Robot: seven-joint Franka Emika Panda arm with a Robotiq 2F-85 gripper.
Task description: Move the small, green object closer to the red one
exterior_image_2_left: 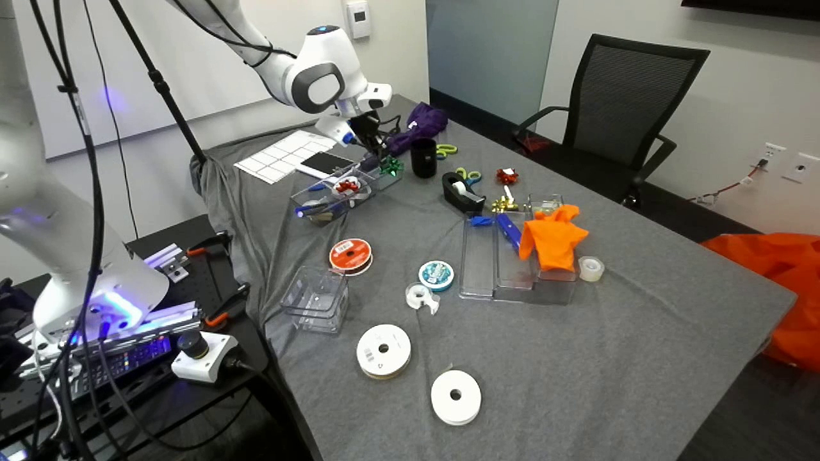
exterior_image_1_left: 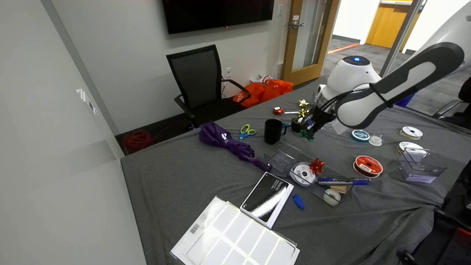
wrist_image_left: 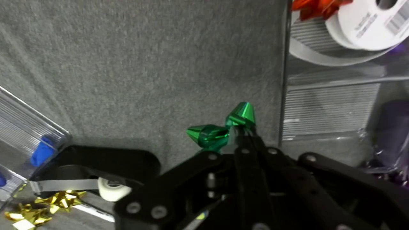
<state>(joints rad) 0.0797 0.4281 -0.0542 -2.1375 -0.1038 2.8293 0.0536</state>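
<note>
The small green object is a shiny green bow (wrist_image_left: 211, 135). It also shows in both exterior views (exterior_image_1_left: 306, 135) (exterior_image_2_left: 391, 166). My gripper (wrist_image_left: 243, 130) is shut on it, with loops sticking out ahead of and beside the fingertips. I cannot tell its exact height over the cloth. One red bow (exterior_image_1_left: 317, 166) lies on a white spool in a transparent tray; it also shows in an exterior view (exterior_image_2_left: 348, 186) and at the wrist view's top right (wrist_image_left: 316, 8). Another red bow (exterior_image_1_left: 278, 110) sits near the table's far edge, also seen in an exterior view (exterior_image_2_left: 507, 177).
The transparent tray (wrist_image_left: 284, 80) is right of the green bow in the wrist view. A black mug (exterior_image_2_left: 423, 158) and a black tape dispenser (exterior_image_2_left: 462, 193) stand close to the gripper. A divided tray (exterior_image_2_left: 477, 256) with orange cloth and several ribbon spools (exterior_image_2_left: 350, 254) are on the table.
</note>
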